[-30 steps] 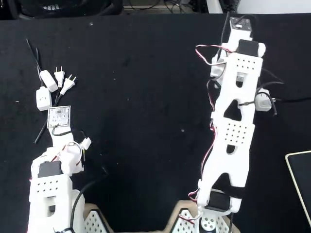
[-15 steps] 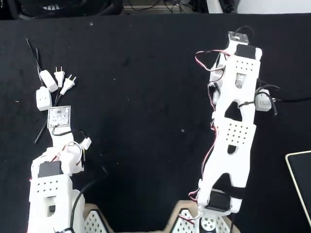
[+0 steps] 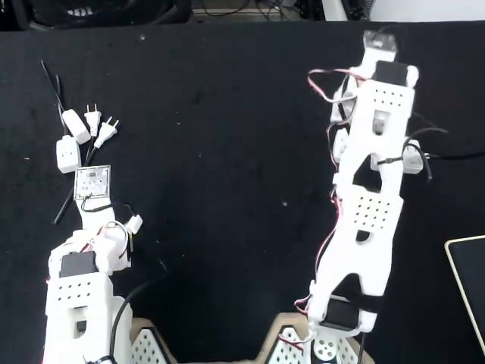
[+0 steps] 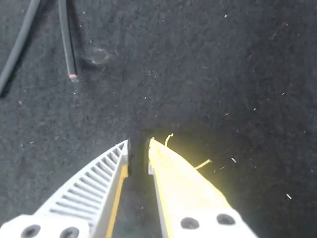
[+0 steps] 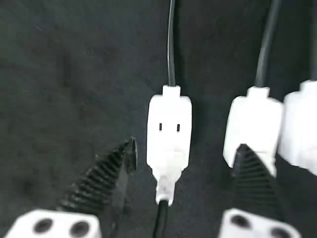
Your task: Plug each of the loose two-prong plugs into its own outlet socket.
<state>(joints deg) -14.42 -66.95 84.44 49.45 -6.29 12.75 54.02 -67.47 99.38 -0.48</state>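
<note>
Two loose two-prong plugs lie at the far left of the black table, beside two white outlet sockets. My left arm rests just short of them. Its gripper is shut over bare cloth with nothing in it. My right gripper is open, low over the table at the far right. Between its black fingers lies a white socket with two slots, a cable at each end. Beside it lies a second white block.
Two black cable ends lie ahead of the left gripper. A third white block sits beyond the second. Another white socket shows beside the right arm. A tablet corner sits at the right edge.
The right arm drew back slightly, then stretched toward the far edge again. The left arm and the plugs have not moved.
</note>
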